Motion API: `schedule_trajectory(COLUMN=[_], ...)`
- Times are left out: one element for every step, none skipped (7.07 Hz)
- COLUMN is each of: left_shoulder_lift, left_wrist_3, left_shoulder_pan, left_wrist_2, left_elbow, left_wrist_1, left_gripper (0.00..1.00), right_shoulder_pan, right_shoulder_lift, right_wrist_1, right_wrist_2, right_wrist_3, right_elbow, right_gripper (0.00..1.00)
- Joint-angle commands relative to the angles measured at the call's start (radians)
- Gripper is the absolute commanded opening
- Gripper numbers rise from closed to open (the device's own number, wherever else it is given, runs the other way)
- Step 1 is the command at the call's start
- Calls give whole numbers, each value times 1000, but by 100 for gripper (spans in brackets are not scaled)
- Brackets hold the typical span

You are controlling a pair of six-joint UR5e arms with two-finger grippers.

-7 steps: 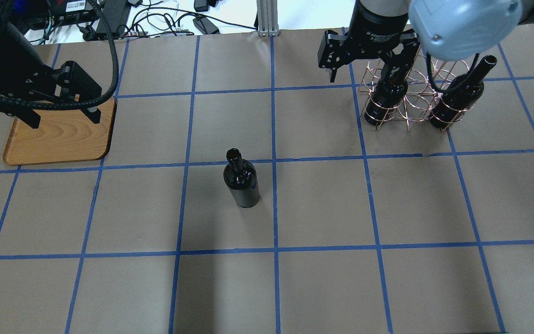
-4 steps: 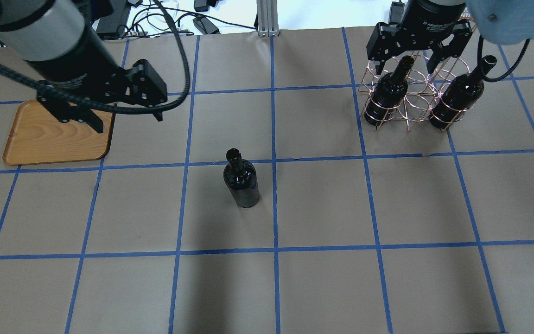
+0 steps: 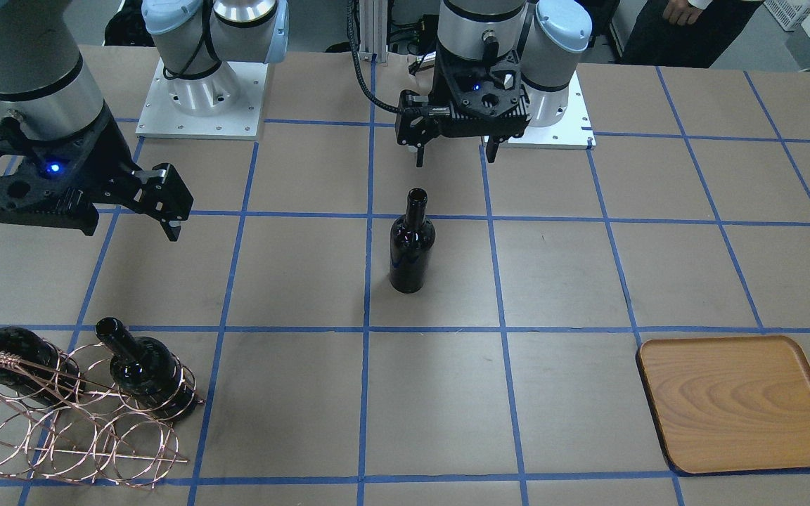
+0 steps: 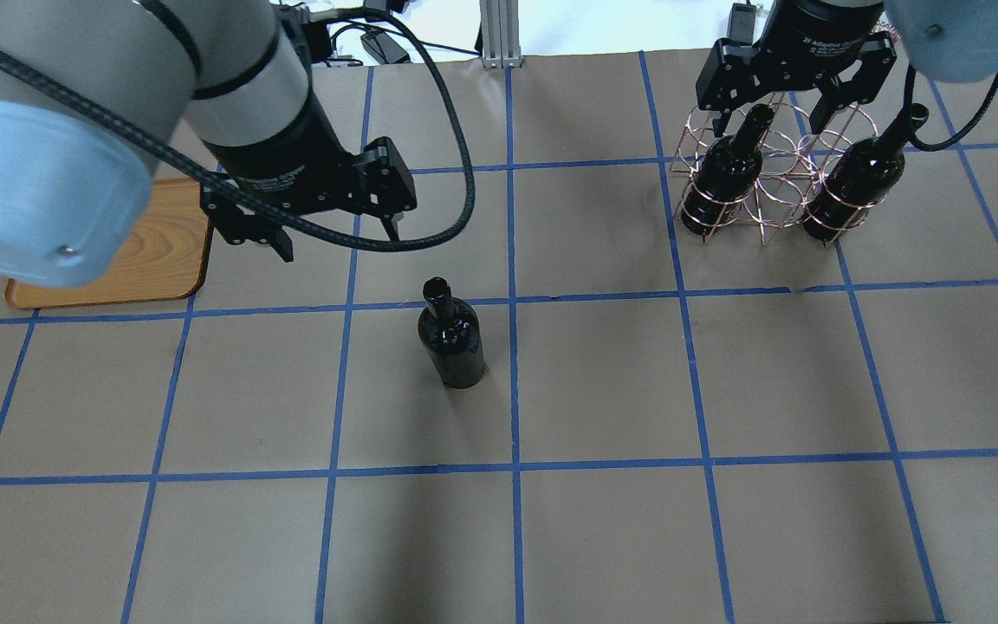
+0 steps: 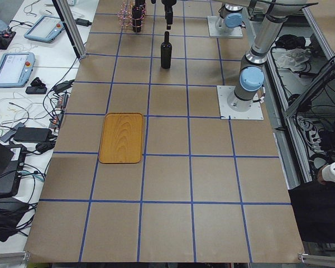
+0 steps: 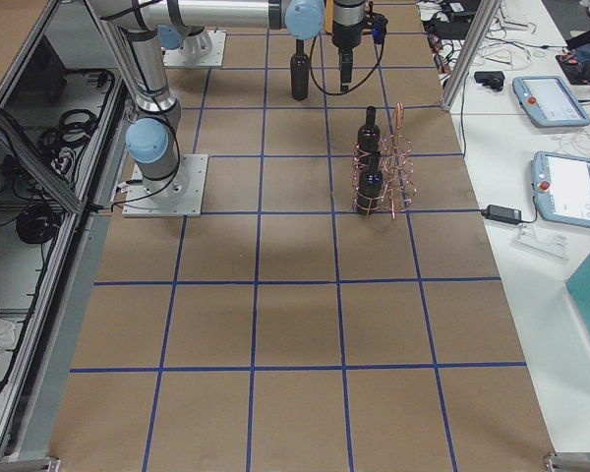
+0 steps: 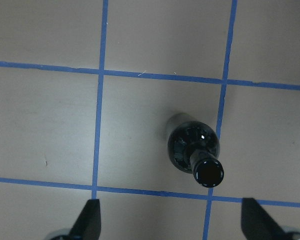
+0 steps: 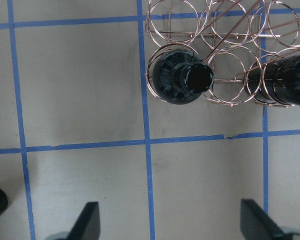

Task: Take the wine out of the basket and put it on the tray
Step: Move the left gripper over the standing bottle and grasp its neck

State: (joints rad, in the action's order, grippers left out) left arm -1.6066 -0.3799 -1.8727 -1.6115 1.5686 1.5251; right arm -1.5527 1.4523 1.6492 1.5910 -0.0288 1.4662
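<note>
One wine bottle (image 4: 451,340) stands upright and alone at the table's middle; it also shows in the front view (image 3: 412,242) and the left wrist view (image 7: 194,150). My left gripper (image 4: 339,245) is open and empty, in the air beside it on the tray side. Two more bottles (image 4: 729,173) (image 4: 854,178) lean in the copper wire basket (image 4: 767,208) at the back right. My right gripper (image 4: 763,130) is open and empty, high by the basket; its wrist view shows the nearer bottle (image 8: 180,77) ahead of the fingers. The wooden tray (image 4: 161,251) lies at the back left, partly hidden by my left arm.
Blue tape lines grid the brown table. Cables and boxes lie past the far edge (image 4: 308,35). A metal post (image 4: 499,30) stands at the back centre. A person (image 3: 679,10) stands behind the robot's bases.
My left arm has swung right, from over the tray to near the standing bottle. My right gripper has shifted right over the basket. No bottle has moved.
</note>
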Motion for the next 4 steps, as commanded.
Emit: schedule_trajectory(left_shoulder_lift=[-54, -67, -87, -99], left_wrist_3=[19, 16, 19, 18], left_shoulder_pan=[-19, -19, -19, -19], left_wrist_2=[7, 43, 45, 45], left_elbow=[2, 2, 16, 54], left_wrist_1=[-32, -36, -36, -99], left_gripper=[100, 100, 98, 98], right_shoulder_pan=[-7, -12, -14, -14], right_shoulder_lift=[10, 13, 13, 13], right_wrist_1=[-3, -3, -3, -2], right_wrist_2=[-20, -22, -20, -19], right_wrist_3=[3, 25, 58, 58], right_elbow=[13, 17, 25, 25], right_gripper=[100, 100, 100, 100])
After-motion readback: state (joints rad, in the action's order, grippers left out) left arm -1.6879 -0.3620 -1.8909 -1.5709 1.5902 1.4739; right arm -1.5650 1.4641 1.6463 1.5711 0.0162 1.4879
